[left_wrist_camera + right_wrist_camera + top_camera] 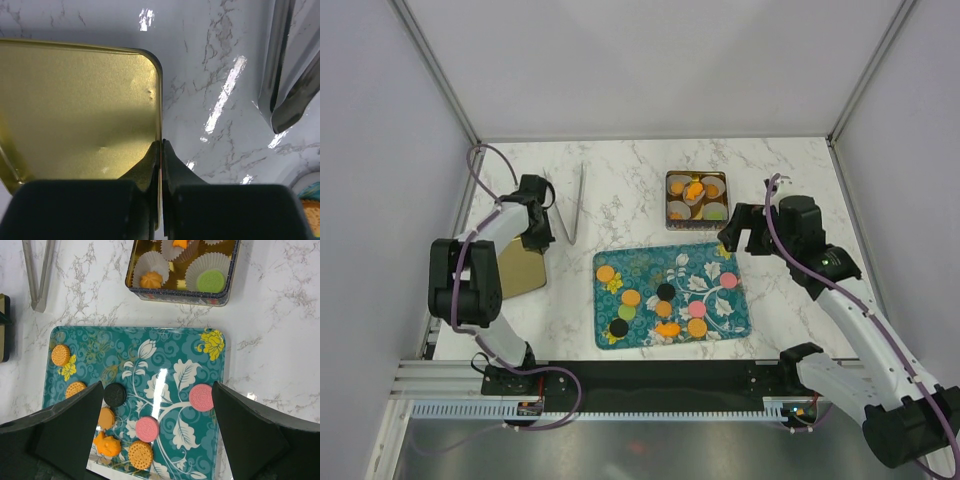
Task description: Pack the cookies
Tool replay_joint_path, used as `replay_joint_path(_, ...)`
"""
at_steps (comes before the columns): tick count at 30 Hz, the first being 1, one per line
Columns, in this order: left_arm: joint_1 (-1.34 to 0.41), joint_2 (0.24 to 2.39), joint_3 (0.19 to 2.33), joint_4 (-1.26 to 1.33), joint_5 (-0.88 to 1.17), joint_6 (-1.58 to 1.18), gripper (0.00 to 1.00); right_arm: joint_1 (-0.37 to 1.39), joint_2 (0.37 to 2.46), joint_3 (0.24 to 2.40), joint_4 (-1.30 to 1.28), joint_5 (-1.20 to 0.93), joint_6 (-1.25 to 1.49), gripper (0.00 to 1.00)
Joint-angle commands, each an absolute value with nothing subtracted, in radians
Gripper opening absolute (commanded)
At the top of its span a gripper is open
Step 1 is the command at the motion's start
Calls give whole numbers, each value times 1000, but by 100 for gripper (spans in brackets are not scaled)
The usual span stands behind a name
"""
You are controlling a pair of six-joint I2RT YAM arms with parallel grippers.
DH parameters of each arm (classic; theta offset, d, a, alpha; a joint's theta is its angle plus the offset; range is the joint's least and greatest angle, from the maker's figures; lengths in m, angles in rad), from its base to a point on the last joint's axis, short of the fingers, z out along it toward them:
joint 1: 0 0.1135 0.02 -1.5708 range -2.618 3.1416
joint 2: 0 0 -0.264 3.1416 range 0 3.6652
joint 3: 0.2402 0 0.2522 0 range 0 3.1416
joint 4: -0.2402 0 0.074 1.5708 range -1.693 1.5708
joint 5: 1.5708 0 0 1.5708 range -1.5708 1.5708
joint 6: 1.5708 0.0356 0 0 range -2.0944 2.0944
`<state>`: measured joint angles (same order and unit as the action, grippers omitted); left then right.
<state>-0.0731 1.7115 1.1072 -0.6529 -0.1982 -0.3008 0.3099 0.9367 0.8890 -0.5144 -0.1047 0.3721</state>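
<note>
On the teal tray (175, 345) lie flat round orange, pink, black cookies (147, 429)

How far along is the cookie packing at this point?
Done: a few cookies sit in paper cups in the tin. In hand: the left gripper has its jaws shut on the gold lid; the right gripper hangs open and empty above the floral tray. Left: about ten loose cookies on the tray, and lidding the tin.
</note>
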Motion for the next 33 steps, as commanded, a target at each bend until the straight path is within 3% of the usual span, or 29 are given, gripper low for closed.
replay_joint_path(1, -64, 1605, 1138, -672, -170, -281, 2, 308, 945, 923, -459, -130, 387, 98)
replay_joint_path(12, -64, 1332, 1196, -701, 21, -321, 2, 308, 980, 942, -423, -178, 408, 98)
replay_joint_path(21, -72, 1166, 1331, -553, 515, -609, 2, 308, 1011, 976, -273, -353, 494, 98)
replay_joint_path(26, -84, 1108, 1258, -126, 733, -944, 2, 308, 1051, 973, -74, -503, 625, 98)
replay_joint_path(33, -155, 1126, 1120, 486, 779, -1346, 2, 308, 1089, 928, 317, -618, 884, 98)
